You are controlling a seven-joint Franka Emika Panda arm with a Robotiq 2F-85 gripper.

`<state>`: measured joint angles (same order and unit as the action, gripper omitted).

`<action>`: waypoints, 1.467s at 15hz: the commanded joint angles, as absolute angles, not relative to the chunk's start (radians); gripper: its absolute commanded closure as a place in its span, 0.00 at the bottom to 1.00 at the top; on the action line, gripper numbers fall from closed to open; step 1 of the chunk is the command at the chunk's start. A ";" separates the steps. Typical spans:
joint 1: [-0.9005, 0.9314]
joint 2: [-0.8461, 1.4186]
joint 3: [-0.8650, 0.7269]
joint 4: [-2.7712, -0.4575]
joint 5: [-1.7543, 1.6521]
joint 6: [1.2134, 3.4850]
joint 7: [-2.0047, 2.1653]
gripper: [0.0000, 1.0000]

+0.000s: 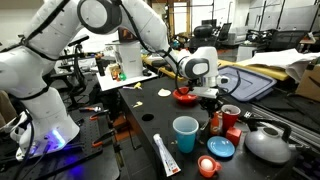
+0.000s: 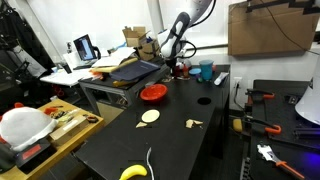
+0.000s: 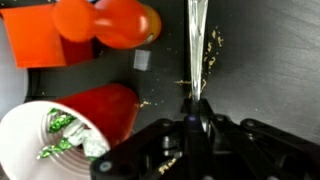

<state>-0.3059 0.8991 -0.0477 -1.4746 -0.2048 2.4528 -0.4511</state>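
Observation:
My gripper [image 3: 195, 108] is shut on a thin shiny metal utensil [image 3: 196, 40] that runs straight out from the jaws over the dark table; its far end is out of frame. In the wrist view a red cup [image 3: 80, 130] with a white inside, holding wrapped sweets, lies just to the left, with an orange block [image 3: 40, 40] and an orange-red rounded object [image 3: 115, 22] beyond it. In an exterior view the gripper [image 1: 209, 98] hangs low over the table beside the red cup [image 1: 231, 116] and a small bottle [image 1: 216, 124]. It also shows far off in the other exterior view [image 2: 180, 62].
On the black table [image 1: 150, 135] stand a blue cup [image 1: 185, 133], a blue plate [image 1: 221, 148], a red bowl [image 1: 185, 96], a tube [image 1: 166, 155] and a grey metal kettle [image 1: 268, 146]. A banana [image 2: 133, 172] and a red bowl [image 2: 153, 93] lie nearer that camera.

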 commanded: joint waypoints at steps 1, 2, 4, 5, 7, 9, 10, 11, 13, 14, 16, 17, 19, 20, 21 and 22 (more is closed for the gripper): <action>-0.319 0.911 -0.032 -1.437 -0.182 2.419 -0.491 0.66; -0.316 0.910 -0.033 -1.437 -0.183 2.417 -0.489 0.60; -0.304 0.897 -0.039 -1.443 -0.191 2.405 -0.478 0.44; -0.299 0.887 -0.040 -1.450 -0.193 2.400 -0.474 0.37; -0.289 0.859 -0.033 -1.466 -0.191 2.384 -0.473 0.22; -0.284 0.824 -0.008 -1.489 -0.178 2.367 -0.482 0.07; -0.282 0.807 0.009 -1.497 -0.169 2.354 -0.490 0.02; -0.280 0.794 0.023 -1.500 -0.163 2.341 -0.492 0.00; -0.274 0.768 0.051 -1.505 -0.142 2.296 -0.502 0.00; -0.267 0.758 0.061 -1.506 -0.133 2.277 -0.505 0.00; -0.256 0.744 0.080 -1.504 -0.114 2.239 -0.520 0.00; -0.249 0.740 0.089 -1.502 -0.104 2.221 -0.530 0.00; -0.230 0.733 0.096 -1.499 -0.091 2.188 -0.529 0.00; -0.222 0.731 0.099 -1.497 -0.087 2.171 -0.526 0.00; -0.212 0.729 0.100 -1.497 -0.083 2.161 -0.522 0.00; -0.201 0.730 0.100 -1.493 -0.080 2.148 -0.516 0.00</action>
